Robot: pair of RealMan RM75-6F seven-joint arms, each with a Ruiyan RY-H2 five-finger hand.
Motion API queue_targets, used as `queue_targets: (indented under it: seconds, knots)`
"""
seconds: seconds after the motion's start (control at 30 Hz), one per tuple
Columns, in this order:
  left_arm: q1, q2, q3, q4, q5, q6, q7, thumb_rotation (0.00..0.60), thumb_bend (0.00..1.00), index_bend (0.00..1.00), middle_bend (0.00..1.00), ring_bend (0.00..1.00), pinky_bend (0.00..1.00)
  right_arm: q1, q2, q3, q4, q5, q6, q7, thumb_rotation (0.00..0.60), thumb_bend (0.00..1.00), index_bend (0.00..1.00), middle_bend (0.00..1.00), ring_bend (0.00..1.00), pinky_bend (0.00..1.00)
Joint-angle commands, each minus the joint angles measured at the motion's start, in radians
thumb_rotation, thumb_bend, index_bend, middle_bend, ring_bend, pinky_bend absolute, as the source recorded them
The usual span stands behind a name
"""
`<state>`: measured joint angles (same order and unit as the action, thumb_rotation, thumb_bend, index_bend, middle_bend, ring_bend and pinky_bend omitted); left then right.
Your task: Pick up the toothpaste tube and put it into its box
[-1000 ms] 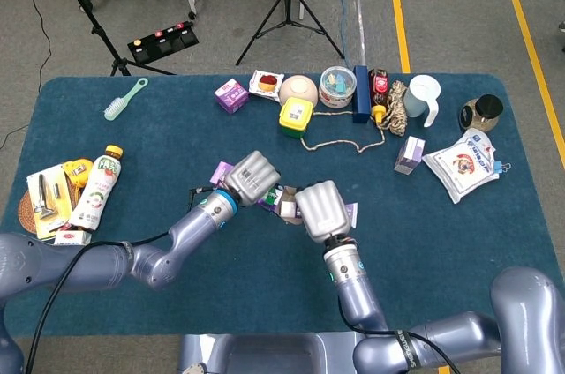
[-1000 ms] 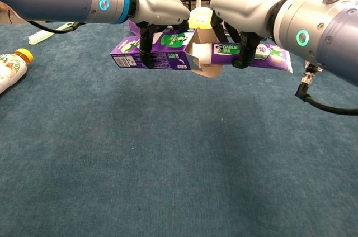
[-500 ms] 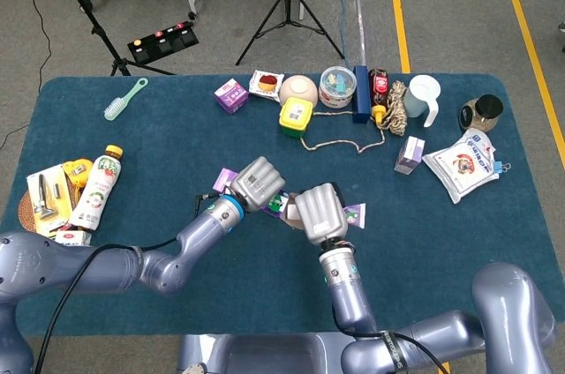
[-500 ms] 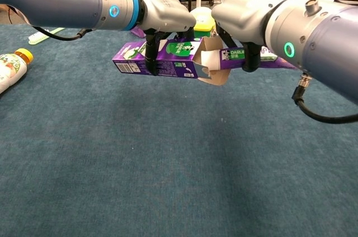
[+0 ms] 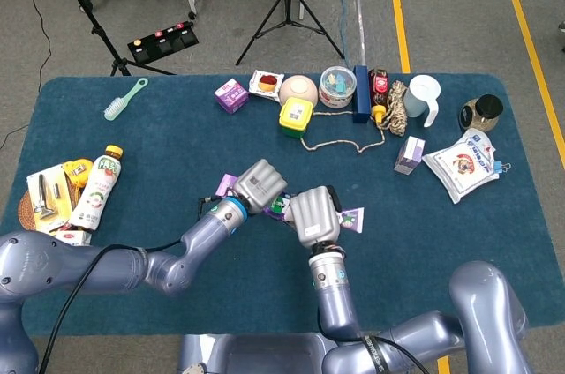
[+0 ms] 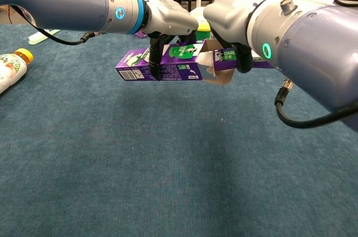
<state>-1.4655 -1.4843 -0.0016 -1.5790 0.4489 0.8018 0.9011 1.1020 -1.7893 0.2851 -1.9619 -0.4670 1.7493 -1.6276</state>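
Note:
My left hand (image 6: 165, 19) (image 5: 258, 185) grips a purple toothpaste box (image 6: 159, 65) and holds it level above the blue tablecloth, its open flap end facing right. My right hand (image 6: 238, 8) (image 5: 311, 217) grips the purple and white toothpaste tube (image 6: 240, 58) (image 5: 352, 218). The tube's cap end is inside the box mouth, behind the brown flaps (image 6: 215, 72). The tube's tail sticks out to the right past my right hand. In the head view both hands cover most of the box.
A drink bottle (image 5: 97, 187) and small packets lie at the table's left edge. Along the far edge stand a yellow container (image 5: 295, 115), bowl (image 5: 299, 89), tub (image 5: 337, 86), rope (image 5: 397, 108) and white jug (image 5: 424, 99). A snack bag (image 5: 463, 164) lies at right.
My right hand has moved left and pushed the tube further into the box; less of the tube shows outside. My left hand shifted slightly right with the box.

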Motion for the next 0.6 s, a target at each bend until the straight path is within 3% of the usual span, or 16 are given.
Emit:
queue_targets:
  seconds: [0.03,0.6]
  knots:
    - [-0.005,-0.004,-0.004,0.001,-0.011,-0.003,-0.008,0.600,0.12,0.54,0.52,0.54,0.78,0.011,-0.017,0.006,0.010,-0.003,0.017,-0.007,0.600,0.59,0.54,0.61,0.61,0.68]
    - [-0.029,-0.024,-0.029,-0.001,-0.050,-0.003,-0.057,0.600,0.12,0.54,0.52,0.54,0.79,0.042,-0.065,0.020,0.034,0.009,0.052,-0.045,0.600,0.59,0.54,0.61,0.61,0.68]
